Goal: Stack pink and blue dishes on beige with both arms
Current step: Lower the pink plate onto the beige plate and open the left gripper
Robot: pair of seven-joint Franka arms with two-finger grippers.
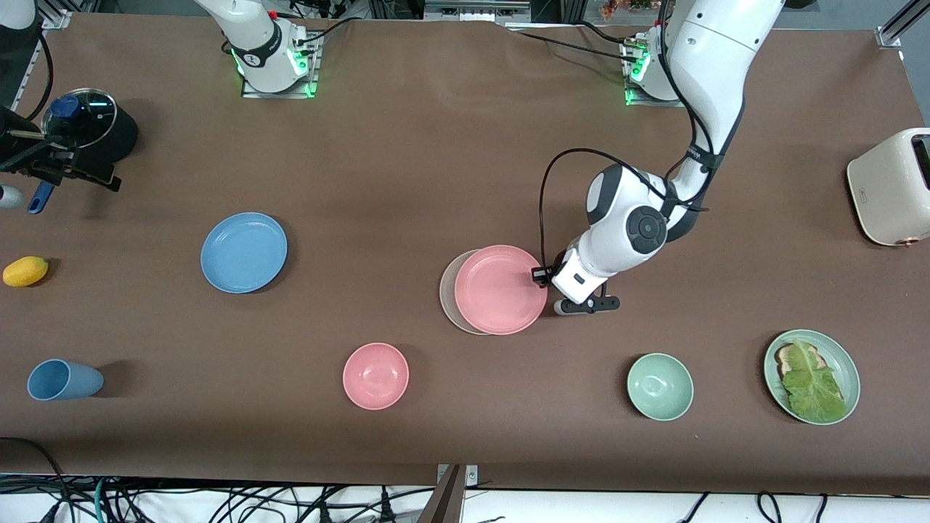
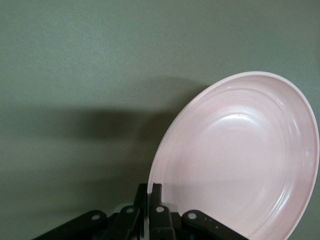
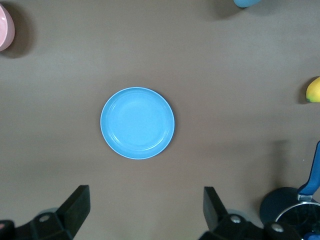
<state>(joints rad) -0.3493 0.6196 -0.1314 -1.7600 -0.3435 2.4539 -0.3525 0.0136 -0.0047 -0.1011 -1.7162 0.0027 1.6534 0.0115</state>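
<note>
A robotics lab: brown-covered table (image 1: 450, 145), aluminium framing (image 1: 897, 25), loose cables (image 1: 218, 505), kitchen props like a toaster (image 1: 890, 189).

A brown tabletop (image 1: 436, 145) carries a small pink bowl (image 1: 375, 375) and a pale green bowl (image 1: 660, 386) near its front edge. A light blue cup (image 1: 62, 380) lies on its side at the right arm's end, with a yellow lemon-like fruit (image 1: 25, 271) farther back, then a black pot (image 1: 94, 127) with a glass lid. At the left arm's end sit a green plate of lettuce (image 1: 812, 376) and a cream toaster (image 1: 890, 187).
</note>
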